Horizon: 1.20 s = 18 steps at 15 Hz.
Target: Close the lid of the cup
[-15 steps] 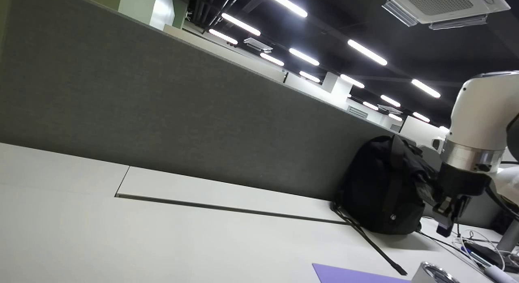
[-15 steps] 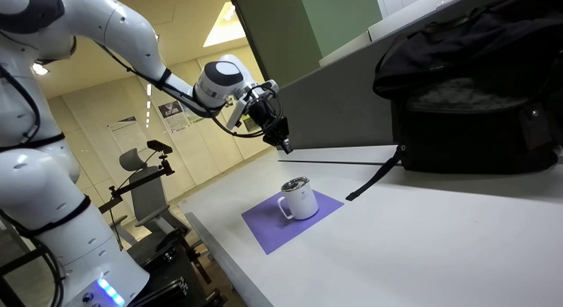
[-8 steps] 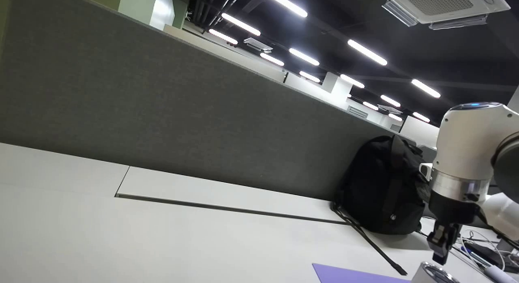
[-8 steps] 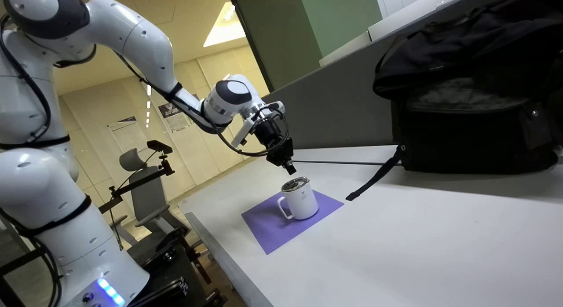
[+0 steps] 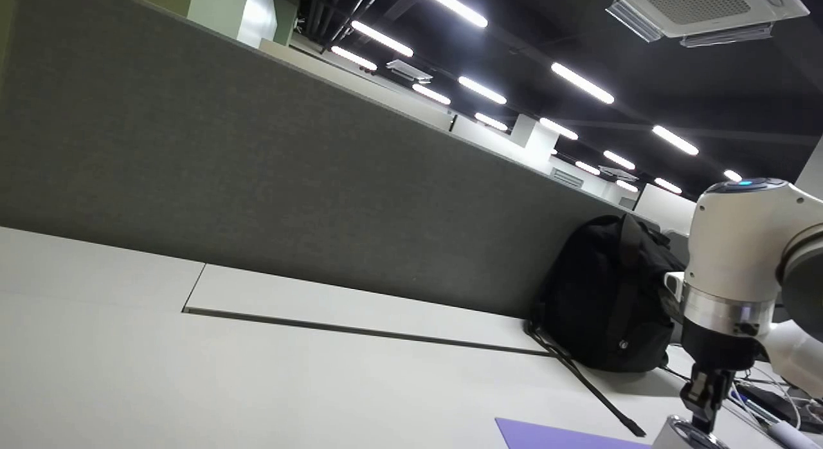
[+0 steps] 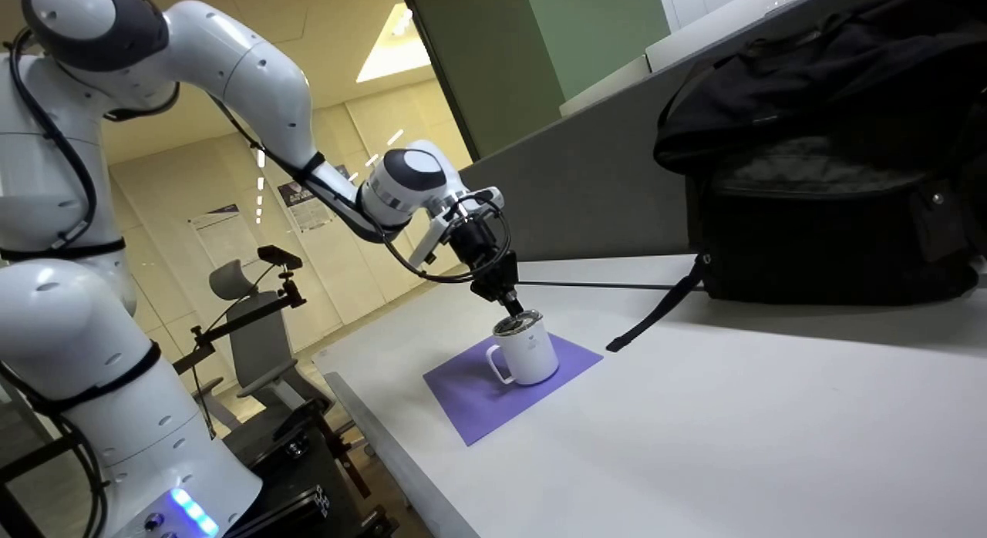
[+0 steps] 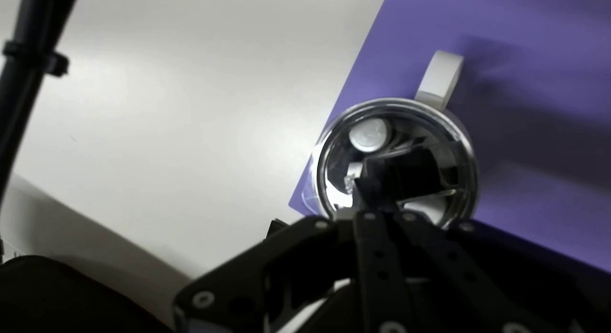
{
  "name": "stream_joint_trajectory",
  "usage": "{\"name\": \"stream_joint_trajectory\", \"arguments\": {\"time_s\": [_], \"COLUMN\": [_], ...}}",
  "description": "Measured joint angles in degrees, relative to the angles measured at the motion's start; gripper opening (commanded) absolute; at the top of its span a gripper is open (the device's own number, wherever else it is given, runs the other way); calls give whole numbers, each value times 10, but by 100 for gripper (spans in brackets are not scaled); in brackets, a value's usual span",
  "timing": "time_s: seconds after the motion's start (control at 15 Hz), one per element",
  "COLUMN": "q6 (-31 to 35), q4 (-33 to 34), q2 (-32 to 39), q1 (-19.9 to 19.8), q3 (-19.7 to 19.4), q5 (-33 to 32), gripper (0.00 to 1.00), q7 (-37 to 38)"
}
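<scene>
A white cup (image 6: 533, 359) with a handle stands upright on a purple sheet (image 6: 478, 407). Only its top (image 5: 666, 436) shows at the lower edge of the frame in an exterior view. A clear round lid (image 6: 509, 325) with a shiny rim sits on the cup. In the wrist view the lid (image 7: 405, 114) carries a pale round knob (image 7: 369, 135) and a clear slider part, partly covered by the fingers. My gripper (image 6: 514, 310) is shut and empty, pointing down at the lid from above. Its fingertips (image 7: 377, 187) are over the lid; I cannot tell whether they touch it.
A black backpack (image 6: 840, 222) stands on the white table by the grey partition (image 5: 289, 179). Its strap (image 6: 655, 314) reaches toward the purple sheet. Cables and small items (image 5: 765, 404) lie behind the arm. The table's edge (image 6: 401, 461) runs near the robot base.
My gripper has come down from above and behind the cup until its tips are at the lid. It is still shut, as it was one second ago. The cup and sheet have not moved.
</scene>
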Motion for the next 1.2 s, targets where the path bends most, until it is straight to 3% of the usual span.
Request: {"name": "stream_joint_trajectory", "arguments": {"time_s": [0.6, 1.0, 1.2], "q6": [8, -23, -29], "q4": [2, 16, 21], "q2": [16, 15, 17], "q1": [4, -6, -7], "q3": [-3, 6, 2], "q5": [3, 129, 144], "gripper": [0, 0, 0], "q7": [11, -70, -74]}}
